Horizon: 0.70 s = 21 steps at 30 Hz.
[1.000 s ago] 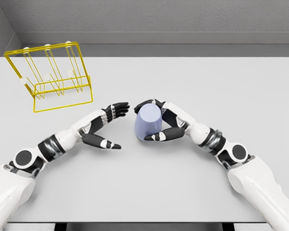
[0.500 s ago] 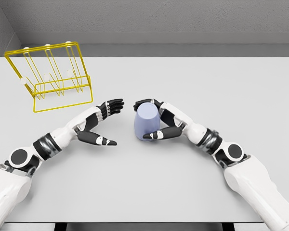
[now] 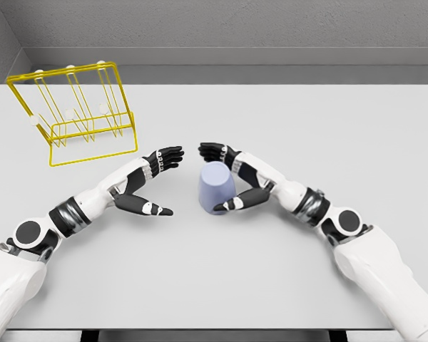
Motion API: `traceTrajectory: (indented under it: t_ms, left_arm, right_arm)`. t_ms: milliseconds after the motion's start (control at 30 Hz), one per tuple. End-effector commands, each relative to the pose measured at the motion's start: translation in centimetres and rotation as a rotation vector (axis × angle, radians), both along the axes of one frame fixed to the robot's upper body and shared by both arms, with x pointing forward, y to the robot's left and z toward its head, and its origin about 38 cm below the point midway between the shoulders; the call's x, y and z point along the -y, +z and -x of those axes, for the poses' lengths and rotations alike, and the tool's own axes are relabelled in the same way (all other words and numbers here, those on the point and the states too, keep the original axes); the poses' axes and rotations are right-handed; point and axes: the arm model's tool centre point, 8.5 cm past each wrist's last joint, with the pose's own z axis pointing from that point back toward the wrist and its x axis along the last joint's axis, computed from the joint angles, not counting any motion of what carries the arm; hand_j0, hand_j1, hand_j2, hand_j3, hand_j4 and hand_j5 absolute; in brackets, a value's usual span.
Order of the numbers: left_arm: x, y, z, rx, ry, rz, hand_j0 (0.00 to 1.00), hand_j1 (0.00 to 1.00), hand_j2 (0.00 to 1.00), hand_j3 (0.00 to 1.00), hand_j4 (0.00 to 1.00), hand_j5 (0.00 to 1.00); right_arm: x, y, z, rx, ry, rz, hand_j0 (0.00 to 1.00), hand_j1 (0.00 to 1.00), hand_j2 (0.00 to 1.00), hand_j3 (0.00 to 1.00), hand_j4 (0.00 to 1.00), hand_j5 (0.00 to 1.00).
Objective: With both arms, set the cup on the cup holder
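Cup [image 3: 217, 187] – lavender, upside down – stands mid-table [image 3: 285, 121]; right hand [image 3: 232, 178] cups loosely around it, fingers spread. Left hand [image 3: 151, 182] open beside it; yellow cup holder [image 3: 75, 114] far left.

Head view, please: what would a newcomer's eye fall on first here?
First, the pale lavender upside-down cup standing mid-table, with the right hand open around it, fingers behind and thumb in front. Next, the yellow wire cup holder at the grey table's far left. The left hand lies open, left of the cup.
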Motion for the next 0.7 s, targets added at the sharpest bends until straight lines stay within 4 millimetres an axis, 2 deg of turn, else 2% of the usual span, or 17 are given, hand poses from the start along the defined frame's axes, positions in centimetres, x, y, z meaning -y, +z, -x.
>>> traceTrajectory:
  t_ms: [0, 333, 400, 500, 533, 567, 600, 667]
  left_arm:
    - [0.0, 0.0, 0.0, -0.001, 0.001, 0.007, 1.00, 1.00, 1.00, 1.00, 1.00, 1.00]
    - [0.4, 0.4, -0.3, 0.012, -0.003, 0.014, 1.00, 1.00, 1.00, 1.00, 1.00, 1.00]
    - [1.3, 0.3, -0.3, 0.024, -0.015, -0.003, 1.00, 1.00, 1.00, 1.00, 1.00, 1.00]
    - [3.7, 0.1, -0.2, 0.036, -0.035, 0.027, 1.00, 1.00, 1.00, 1.00, 1.00, 1.00]
    - [4.0, 0.1, -0.2, 0.036, -0.037, 0.034, 1.00, 1.00, 1.00, 1.00, 1.00, 1.00]
    - [4.5, 0.1, -0.2, 0.035, -0.043, 0.041, 1.00, 1.00, 1.00, 1.00, 1.00, 1.00]
    - [5.0, 0.0, -0.2, 0.031, -0.047, 0.051, 1.00, 1.00, 1.00, 1.00, 1.00, 1.00]
    - [5.8, 0.1, -0.2, 0.042, -0.058, 0.042, 1.00, 1.00, 1.00, 1.00, 1.00, 1.00]
  right_arm:
    - [1.0, 0.1, -0.1, 0.004, -0.012, 0.011, 1.00, 1.00, 1.00, 1.00, 1.00, 1.00]
    - [5.1, 0.9, -1.0, 0.027, -0.064, 0.073, 1.00, 1.00, 1.00, 1.00, 1.00, 1.00]
    - [8.0, 1.7, -1.4, 0.043, -0.107, 0.109, 1.00, 1.00, 1.00, 1.00, 1.00, 1.00]
    - [11.2, 3.8, -2.5, 0.092, -0.194, 0.094, 1.00, 1.00, 1.00, 1.00, 1.00, 1.00]
    - [12.8, 4.5, -2.6, 0.104, -0.214, 0.118, 1.00, 1.00, 1.00, 1.00, 1.00, 1.00]
    - [13.5, 4.9, -2.6, 0.110, -0.217, 0.137, 1.00, 1.00, 1.00, 1.00, 1.00, 1.00]
    - [14.0, 6.2, -3.3, 0.139, -0.222, 0.145, 1.00, 1.00, 1.00, 1.00, 1.00, 1.00]
    - [16.8, 9.1, -4.0, 0.195, -0.246, 0.208, 1.00, 1.00, 1.00, 1.00, 1.00, 1.00]
